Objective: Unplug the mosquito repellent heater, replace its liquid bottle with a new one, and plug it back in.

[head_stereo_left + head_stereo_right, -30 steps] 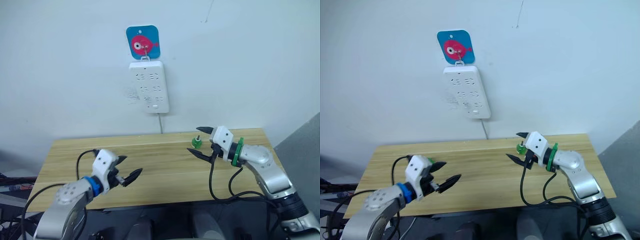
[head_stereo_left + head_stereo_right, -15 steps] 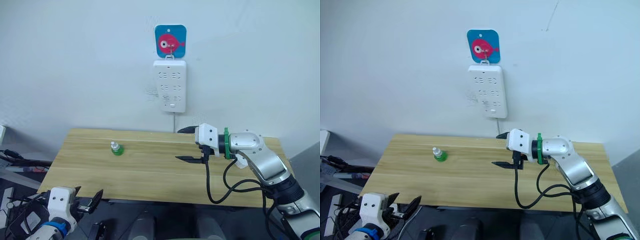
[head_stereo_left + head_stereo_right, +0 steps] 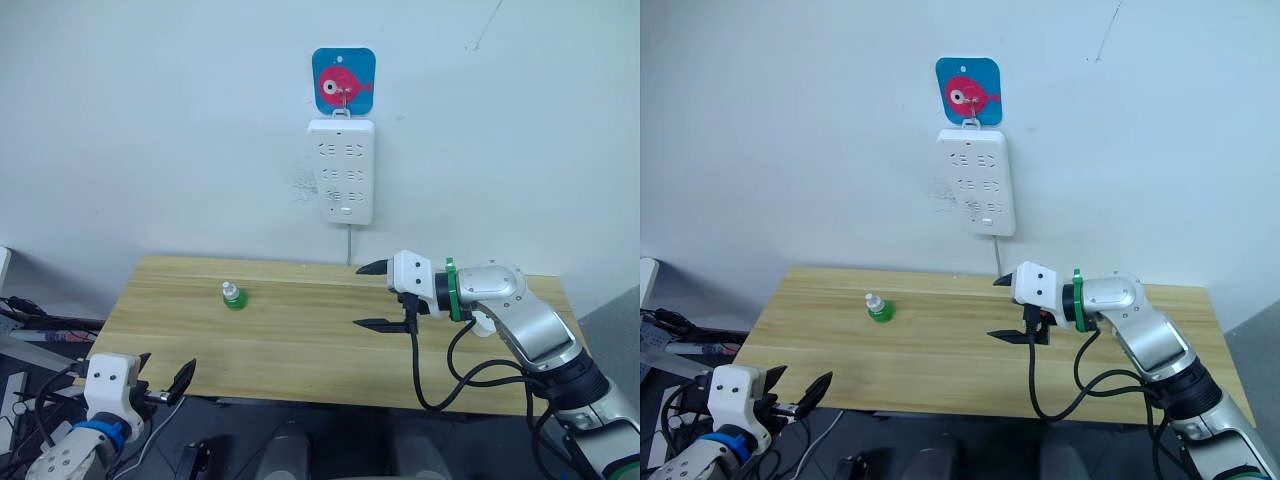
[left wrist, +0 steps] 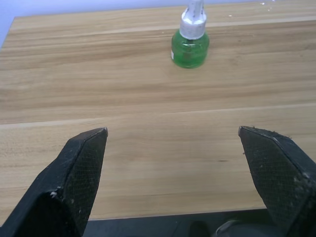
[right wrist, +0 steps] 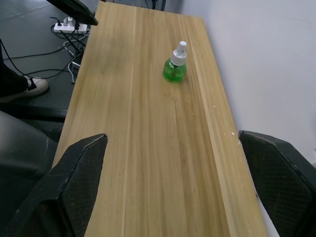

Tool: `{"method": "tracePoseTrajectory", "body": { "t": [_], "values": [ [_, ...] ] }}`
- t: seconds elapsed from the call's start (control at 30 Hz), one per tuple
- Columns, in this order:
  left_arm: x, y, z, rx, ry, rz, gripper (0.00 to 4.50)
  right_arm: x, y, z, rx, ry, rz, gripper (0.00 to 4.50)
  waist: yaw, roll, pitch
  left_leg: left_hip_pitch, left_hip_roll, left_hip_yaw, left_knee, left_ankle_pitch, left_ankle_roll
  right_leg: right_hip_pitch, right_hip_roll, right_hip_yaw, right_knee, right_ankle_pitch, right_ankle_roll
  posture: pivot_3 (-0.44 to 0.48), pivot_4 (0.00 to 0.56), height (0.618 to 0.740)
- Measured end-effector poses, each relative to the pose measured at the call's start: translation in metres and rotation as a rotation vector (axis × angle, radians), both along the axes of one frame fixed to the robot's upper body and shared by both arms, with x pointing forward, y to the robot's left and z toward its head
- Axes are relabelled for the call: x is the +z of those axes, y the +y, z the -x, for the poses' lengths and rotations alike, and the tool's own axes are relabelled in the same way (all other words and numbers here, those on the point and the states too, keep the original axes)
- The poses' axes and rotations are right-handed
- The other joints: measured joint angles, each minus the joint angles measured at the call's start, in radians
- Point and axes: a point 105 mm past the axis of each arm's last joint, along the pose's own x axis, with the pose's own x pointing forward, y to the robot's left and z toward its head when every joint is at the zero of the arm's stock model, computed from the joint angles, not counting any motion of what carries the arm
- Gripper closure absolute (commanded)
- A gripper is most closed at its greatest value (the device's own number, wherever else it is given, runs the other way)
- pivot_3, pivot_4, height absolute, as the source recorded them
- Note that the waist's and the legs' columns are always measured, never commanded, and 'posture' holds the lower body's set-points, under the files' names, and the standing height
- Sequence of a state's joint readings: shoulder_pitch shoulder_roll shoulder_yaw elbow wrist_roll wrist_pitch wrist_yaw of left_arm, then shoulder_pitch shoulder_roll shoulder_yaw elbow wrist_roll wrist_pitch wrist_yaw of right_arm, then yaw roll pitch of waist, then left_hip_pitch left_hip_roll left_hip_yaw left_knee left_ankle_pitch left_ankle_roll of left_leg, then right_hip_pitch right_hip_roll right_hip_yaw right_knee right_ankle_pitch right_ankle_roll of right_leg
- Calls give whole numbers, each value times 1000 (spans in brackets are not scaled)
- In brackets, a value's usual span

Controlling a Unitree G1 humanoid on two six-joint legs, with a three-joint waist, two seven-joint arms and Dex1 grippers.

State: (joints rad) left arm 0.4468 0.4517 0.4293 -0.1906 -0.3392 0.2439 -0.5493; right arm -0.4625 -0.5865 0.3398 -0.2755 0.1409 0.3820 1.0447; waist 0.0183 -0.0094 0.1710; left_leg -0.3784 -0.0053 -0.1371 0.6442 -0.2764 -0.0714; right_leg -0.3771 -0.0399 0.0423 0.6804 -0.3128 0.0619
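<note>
Pale blue wall rises behind a long light wooden bench (image 3: 300, 340); on that wall hangs a white rectangular power strip (image 3: 346, 170) below a blue square hook plate with a pink fish (image 3: 343, 80), and a thin white cord runs down from the strip to the bench's far edge. 1 small green liquid bottle with a silver collar and white wick (image 3: 233, 296) stands upright on the bench, toward the robot's left and nearer the wall side. No heater unit can be made out on the strip, but a white object, likely the heater, shows partly on the bench behind the right arm. Right gripper (image 3: 375, 296) hovers above the bench's middle-right, well apart from the bottle, its 2 black fingers spread wide and holding nothing. Left gripper (image 3: 165, 385) sits low off the bench's near left corner, its fingers likewise spread wide and empty.
</note>
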Motion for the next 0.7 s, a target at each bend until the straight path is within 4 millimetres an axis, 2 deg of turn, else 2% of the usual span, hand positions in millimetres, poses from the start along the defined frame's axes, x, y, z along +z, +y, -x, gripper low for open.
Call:
{"method": "tracePoseTrajectory", "body": {
  "t": [0.1,0.2,0.33,0.57,0.7],
  "values": [
    [2,-3,-8,-25,-4,6,0,4,4,4,6,0,-10,57,-5,-1,14,0,0,0,0,0,0,0,0,0,0,0,0,72,225,734],
    [-2,-6,-17,-48,0,16,0,8,8,7,2,8,-29,57,-14,-1,29,0,0,0,0,0,0,0,0,0,0,0,0,28,271,734],
    [-9,-9,-43,-68,3,36,0,15,16,13,1,28,-57,57,-23,0,61,-2,1,-1,1,0,0,-2,0,-1,1,1,-1,-20,299,734],
    [-16,-17,-85,-118,-14,24,0,30,26,25,-6,58,-76,57,-64,-5,106,-6,1,0,1,0,0,-7,0,-1,2,3,-1,-108,366,734],
    [-21,-15,-100,-119,-26,12,0,30,25,30,-35,81,-65,57,-90,-7,126,-13,2,0,1,0,0,-12,-1,0,2,3,-1,-141,382,734]
  ]
}}
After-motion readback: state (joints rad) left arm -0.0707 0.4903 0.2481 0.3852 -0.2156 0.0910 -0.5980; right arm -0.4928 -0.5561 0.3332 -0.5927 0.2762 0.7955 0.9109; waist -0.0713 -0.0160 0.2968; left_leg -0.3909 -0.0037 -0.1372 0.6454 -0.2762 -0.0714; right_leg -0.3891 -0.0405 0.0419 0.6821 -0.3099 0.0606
